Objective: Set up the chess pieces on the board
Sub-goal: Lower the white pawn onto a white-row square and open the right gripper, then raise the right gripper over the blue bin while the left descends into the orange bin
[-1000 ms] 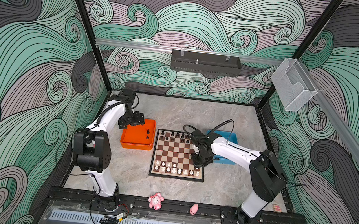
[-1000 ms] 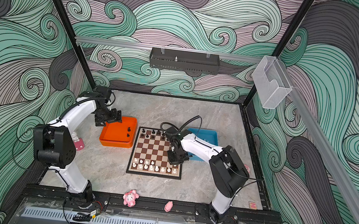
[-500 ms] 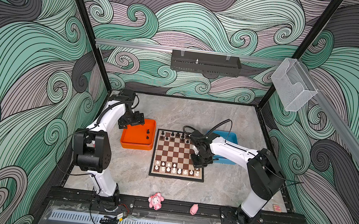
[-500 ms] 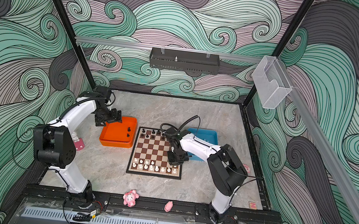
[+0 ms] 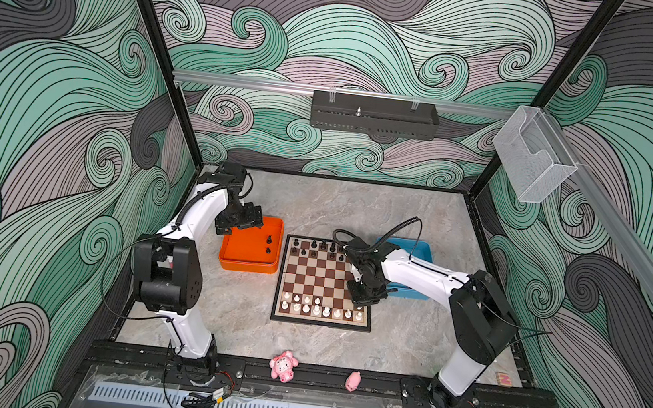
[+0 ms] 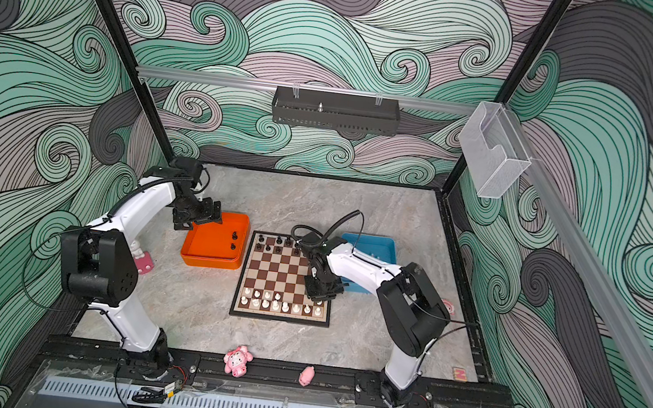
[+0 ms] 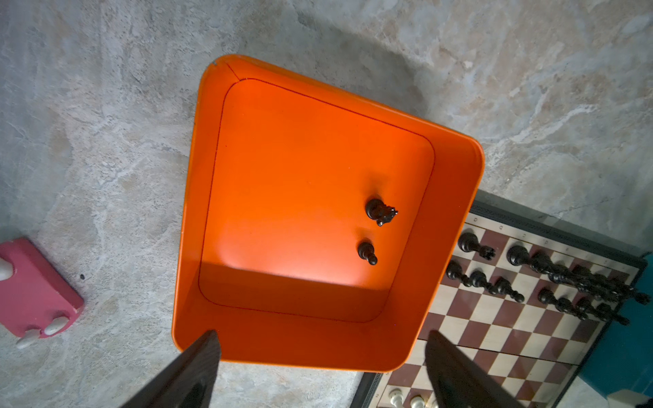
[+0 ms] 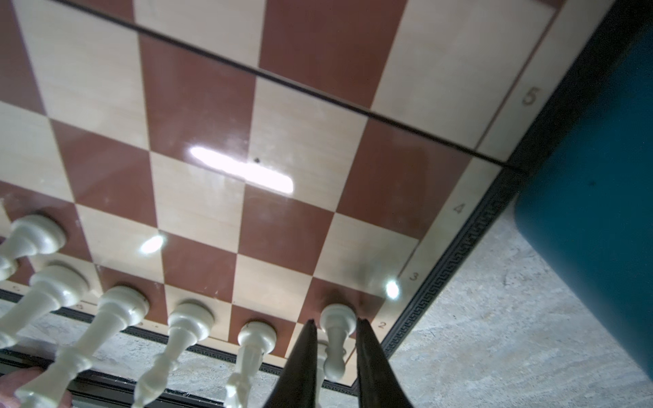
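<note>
Right gripper (image 5: 364, 297) hangs low over the near right corner of the board (image 5: 316, 279) in both top views, its fingertips hidden under its own body, while the left gripper (image 5: 239, 224) hovers above the orange tray (image 5: 246, 268), which sits just beside the board's far left corner. White pieces (image 5: 321, 309) fill much of the two near rows and black pieces (image 5: 316, 245) line the far edge. From the left wrist, that gripper's fingers (image 7: 198, 364) stand wide apart and hold nothing. Two black chessmen (image 7: 380, 212) wait on the tray floor, close together and near the wall next to the board. A descent on one of them with so wide a spread could knock over its neighbour or catch the tray wall. From the right wrist, the fingers (image 8: 304, 353) are slightly parted on either side of a white pawn (image 8: 334, 349) that stands on the end square of the second row. A thin gap shows on each side, so the pawn appears to stand free. Those gaps are the danger: any sideways drift or tilt as the arm rises would probably snag the pawn's head and tip it into the neighbouring white piece (image 8: 254, 339) just beside it, perhaps toppling more of the row.
</note>
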{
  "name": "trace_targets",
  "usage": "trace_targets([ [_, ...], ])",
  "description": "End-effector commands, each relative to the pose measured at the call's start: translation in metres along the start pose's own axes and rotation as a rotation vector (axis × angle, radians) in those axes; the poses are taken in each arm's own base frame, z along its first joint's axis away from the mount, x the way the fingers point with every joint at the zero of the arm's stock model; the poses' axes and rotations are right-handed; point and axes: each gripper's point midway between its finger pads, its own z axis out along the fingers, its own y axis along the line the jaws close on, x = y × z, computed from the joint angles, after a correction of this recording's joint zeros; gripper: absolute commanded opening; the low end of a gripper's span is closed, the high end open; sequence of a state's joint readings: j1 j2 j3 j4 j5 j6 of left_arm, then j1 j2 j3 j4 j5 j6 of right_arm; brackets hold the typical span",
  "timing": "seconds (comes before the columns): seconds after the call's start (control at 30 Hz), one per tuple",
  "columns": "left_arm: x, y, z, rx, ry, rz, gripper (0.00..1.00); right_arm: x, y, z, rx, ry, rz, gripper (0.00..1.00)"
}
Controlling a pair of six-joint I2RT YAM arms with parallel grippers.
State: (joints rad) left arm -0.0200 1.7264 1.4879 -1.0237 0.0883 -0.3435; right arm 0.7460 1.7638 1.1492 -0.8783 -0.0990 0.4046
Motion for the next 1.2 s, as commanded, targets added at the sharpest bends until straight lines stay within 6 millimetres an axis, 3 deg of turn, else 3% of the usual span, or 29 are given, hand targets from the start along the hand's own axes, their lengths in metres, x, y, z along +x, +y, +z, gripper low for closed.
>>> trace_targets([
  [0.0,-0.002,-0.002,0.002,0.013,0.005,-0.005,0.93,0.002,-0.004,-0.004,0.031,0.002,0.004,0.25],
  [0.27,-0.003,-0.003,0.002,0.018,0.005,-0.002,0.93,-0.007,-0.001,-0.028,0.029,-0.049,-0.006,0.32],
  [0.4,-0.004,-0.003,0.005,0.016,0.016,0.003,0.93,-0.024,-0.002,-0.058,0.028,-0.132,-0.009,0.40],
  [0.57,-0.006,-0.006,0.010,0.013,0.019,0.042,0.93,-0.050,-0.017,-0.094,0.003,-0.236,0.036,0.67],
  [0.73,-0.010,-0.020,0.020,0.031,0.017,0.135,0.93,-0.066,-0.047,-0.117,-0.012,-0.302,0.116,0.78],
  [1.0,-0.015,-0.038,0.038,0.033,-0.022,0.288,0.87,-0.064,-0.080,-0.118,-0.036,-0.307,0.200,0.82],
  [1.17,-0.020,-0.035,0.053,0.002,-0.031,0.345,0.82,-0.059,-0.089,-0.113,-0.038,-0.293,0.218,0.82],
])
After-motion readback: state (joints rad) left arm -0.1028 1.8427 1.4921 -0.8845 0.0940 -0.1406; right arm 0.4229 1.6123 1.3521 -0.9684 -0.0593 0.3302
